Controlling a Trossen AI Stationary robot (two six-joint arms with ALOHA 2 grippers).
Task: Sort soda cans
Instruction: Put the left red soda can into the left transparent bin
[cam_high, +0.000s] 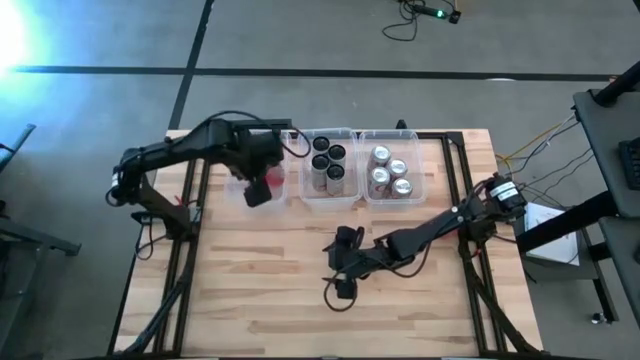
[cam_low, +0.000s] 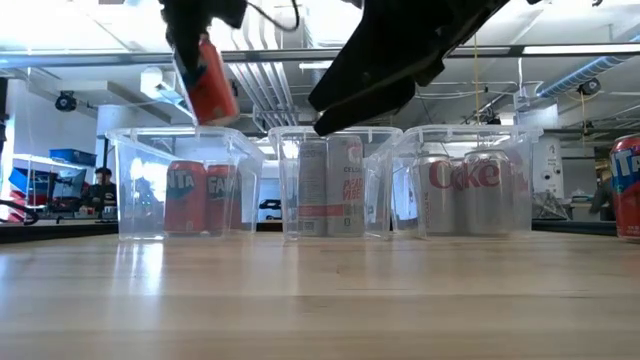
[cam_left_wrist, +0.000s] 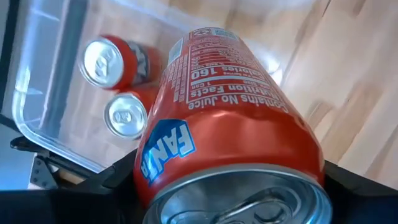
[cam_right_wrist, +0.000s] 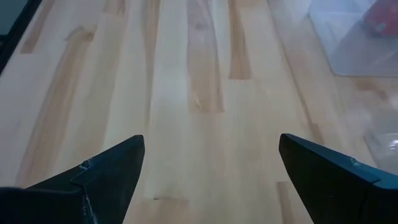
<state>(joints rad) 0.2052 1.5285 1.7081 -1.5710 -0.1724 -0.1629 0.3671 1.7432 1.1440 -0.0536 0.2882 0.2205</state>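
Note:
My left gripper (cam_high: 258, 188) is shut on a red-orange soda can (cam_low: 208, 85) and holds it above the left clear bin (cam_low: 128, 190). Two red cans (cam_left_wrist: 102, 59) stand upright in that bin. The middle bin (cam_high: 330, 165) holds several dark and silver cans, and the right bin (cam_high: 392, 172) holds several silver-grey cans. My right gripper (cam_high: 345, 268) hovers open over bare wood near the table's middle, with nothing between its fingers (cam_right_wrist: 112, 171). My left gripper pinches the can between its two fingers, one on each side of the wall near the silver top end (cam_left_wrist: 155, 186). The fingers come from above, pointing down. The can hangs below them, tilted and clear of the bin.
The three clear bins stand in a row along the table's far side. Another red can (cam_low: 628, 185) stands at the right edge of the low view. Bare wood (cam_right_wrist: 199, 93) lies in front of the bins and under my right gripper.

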